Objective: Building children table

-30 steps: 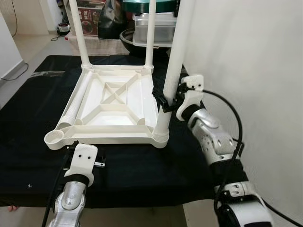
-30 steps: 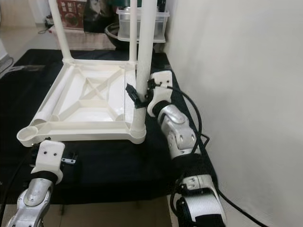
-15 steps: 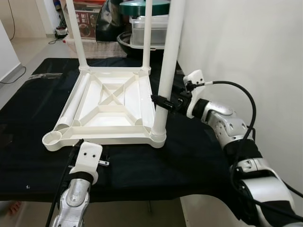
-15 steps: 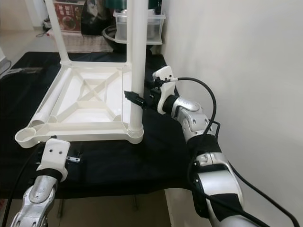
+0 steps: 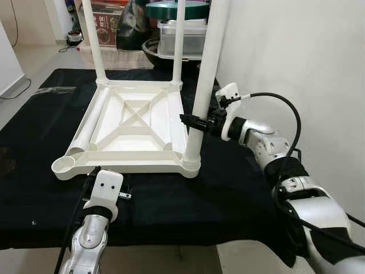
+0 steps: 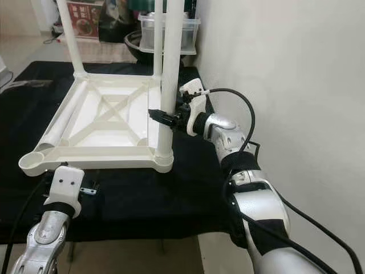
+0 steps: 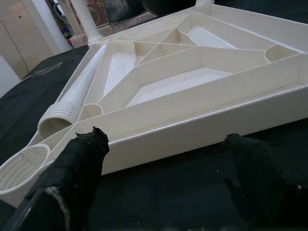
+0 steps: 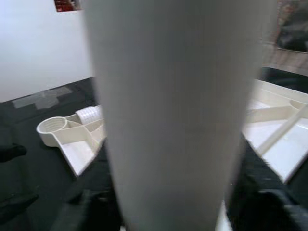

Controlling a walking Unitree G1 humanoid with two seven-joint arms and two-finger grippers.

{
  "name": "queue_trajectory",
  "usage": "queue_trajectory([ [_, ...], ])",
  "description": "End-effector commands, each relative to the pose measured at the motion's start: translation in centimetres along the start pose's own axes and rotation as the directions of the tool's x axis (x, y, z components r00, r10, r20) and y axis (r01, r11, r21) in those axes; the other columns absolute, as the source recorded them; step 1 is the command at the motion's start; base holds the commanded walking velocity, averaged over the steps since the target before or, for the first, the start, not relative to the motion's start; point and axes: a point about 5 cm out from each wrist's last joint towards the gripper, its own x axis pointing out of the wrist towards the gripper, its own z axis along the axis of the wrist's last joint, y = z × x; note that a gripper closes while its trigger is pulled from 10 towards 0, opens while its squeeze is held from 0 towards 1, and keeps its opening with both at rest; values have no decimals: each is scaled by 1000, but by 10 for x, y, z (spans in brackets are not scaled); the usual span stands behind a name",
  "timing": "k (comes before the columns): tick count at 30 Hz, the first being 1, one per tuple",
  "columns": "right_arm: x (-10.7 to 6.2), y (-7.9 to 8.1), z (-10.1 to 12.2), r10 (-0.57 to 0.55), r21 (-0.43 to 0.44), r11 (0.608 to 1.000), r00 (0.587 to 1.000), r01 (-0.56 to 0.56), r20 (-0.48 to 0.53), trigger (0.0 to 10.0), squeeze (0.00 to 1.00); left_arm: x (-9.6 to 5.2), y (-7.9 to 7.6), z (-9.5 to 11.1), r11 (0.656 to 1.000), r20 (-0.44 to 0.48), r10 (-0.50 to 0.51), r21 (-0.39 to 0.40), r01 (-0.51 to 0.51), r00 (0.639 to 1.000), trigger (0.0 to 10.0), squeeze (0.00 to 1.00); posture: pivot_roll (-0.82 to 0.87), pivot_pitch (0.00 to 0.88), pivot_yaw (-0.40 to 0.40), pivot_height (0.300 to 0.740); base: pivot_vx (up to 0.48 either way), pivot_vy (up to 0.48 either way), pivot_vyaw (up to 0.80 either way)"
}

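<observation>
The white tabletop [image 5: 137,125] is lying upside down on the black-covered bench [image 5: 228,194], with two legs [image 5: 94,40] standing at its far corners. A third leg [image 5: 202,85] is being pinched by the right pincer [image 5: 191,121] while standing in the near right corner socket. A loose leg [image 5: 91,123] is lying inside the frame along its left edge. The near left socket [image 5: 65,166] is unfilled. The left pincer [image 7: 163,183] is being held spread open just before the tabletop's near edge.
</observation>
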Motion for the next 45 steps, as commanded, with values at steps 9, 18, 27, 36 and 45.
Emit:
queue_trajectory([
  [9, -1, -17, -13, -424, 99, 901, 905, 423, -8, 0, 0, -6, 1, -4, 1000, -13, 3, 13, -3, 1000, 10000, 0, 49, 0, -117, 740, 0, 0, 0],
  [18, 0, 35, -36, -658, 315, 683, 743, 658, -125, 0, 0, -8, 0, -5, 1000, -23, -1, 18, 2, 1000, 10000, 0, 49, 0, -95, 740, 0, 0, 0],
  [27, 15, 37, -1, -517, 258, 830, 856, 495, 19, 10000, 1000, 3, 2, -5, 1000, -13, -11, 25, 11, 1000, 10000, 0, 26, 0, -84, 740, 0, 0, 0],
  [36, 1, 29, 34, -113, 132, 987, 983, 94, 144, 10000, 0, -1, -5, -5, 1000, -10, -18, 16, 19, 1000, 10000, 0, 27, 0, -95, 740, 0, 0, 0],
  [45, -5, 32, -8, 306, 43, 952, 948, -303, -87, 10000, 0, 2, -7, -3, 999, 2, -32, 25, 32, 1000, 10000, 0, 37, 0, -104, 740, 0, 0, 0],
])
